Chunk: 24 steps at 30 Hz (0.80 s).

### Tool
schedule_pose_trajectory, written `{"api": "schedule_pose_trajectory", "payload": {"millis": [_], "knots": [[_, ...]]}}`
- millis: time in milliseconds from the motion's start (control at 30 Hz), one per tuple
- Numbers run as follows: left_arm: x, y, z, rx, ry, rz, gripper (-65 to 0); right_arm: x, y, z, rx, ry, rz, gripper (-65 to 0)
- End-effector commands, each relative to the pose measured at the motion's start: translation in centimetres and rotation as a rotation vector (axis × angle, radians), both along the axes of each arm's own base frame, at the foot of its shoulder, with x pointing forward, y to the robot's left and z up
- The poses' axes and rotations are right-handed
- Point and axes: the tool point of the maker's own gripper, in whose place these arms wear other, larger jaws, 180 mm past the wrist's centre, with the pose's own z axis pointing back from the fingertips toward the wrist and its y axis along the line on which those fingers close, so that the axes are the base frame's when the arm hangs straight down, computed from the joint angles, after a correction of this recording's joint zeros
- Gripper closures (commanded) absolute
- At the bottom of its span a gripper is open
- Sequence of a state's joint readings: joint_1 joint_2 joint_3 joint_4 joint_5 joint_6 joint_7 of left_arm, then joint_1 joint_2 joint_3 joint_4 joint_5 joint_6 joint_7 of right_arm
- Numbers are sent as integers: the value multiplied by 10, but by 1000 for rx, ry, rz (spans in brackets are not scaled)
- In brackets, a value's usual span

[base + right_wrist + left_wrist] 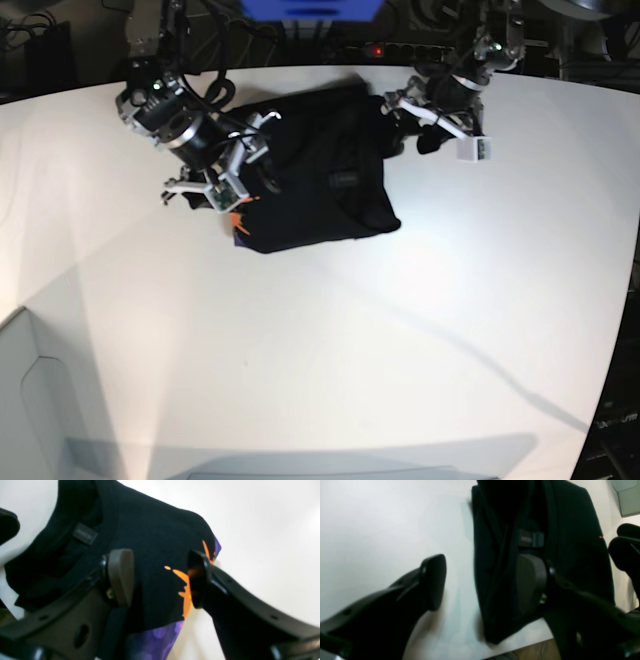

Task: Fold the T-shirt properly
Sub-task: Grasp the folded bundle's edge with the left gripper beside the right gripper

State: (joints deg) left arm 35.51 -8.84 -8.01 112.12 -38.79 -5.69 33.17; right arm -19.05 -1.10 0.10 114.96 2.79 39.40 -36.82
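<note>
The black T-shirt (320,170) lies folded into a rough rectangle at the back middle of the white table (400,330). Its neck label (84,533) faces up. Orange and purple print (185,590) shows at its edge near my right gripper. My right gripper (158,578) is open, and its fingers straddle that printed edge; it is at the shirt's left side in the base view (240,170). My left gripper (482,582) is open. One finger (531,580) is over the shirt (577,542) and the other (432,580) is over bare table. It is at the shirt's right corner in the base view (400,112).
The table's edge (520,642) runs close below the shirt in the left wrist view. Cables and equipment (310,20) line the back. A pale panel (30,400) stands at the front left.
</note>
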Motion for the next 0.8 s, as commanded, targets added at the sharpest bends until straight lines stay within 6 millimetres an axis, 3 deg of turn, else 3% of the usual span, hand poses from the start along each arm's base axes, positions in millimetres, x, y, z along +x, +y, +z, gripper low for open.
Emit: {"api": "schedule_pose_trajectory", "payload": {"millis": [0,467,767], "knots": [[2,-5,7,-15,-27,-9,-423,3,5,12,33,-40,12,-352],[-7,-45,-15,-80,40,-97,-407,2,5,4,28,-20,12,-352],[-9,-52,-16,-88,43,-116,-156,3,5,5,27,-22,12,-352]]}}
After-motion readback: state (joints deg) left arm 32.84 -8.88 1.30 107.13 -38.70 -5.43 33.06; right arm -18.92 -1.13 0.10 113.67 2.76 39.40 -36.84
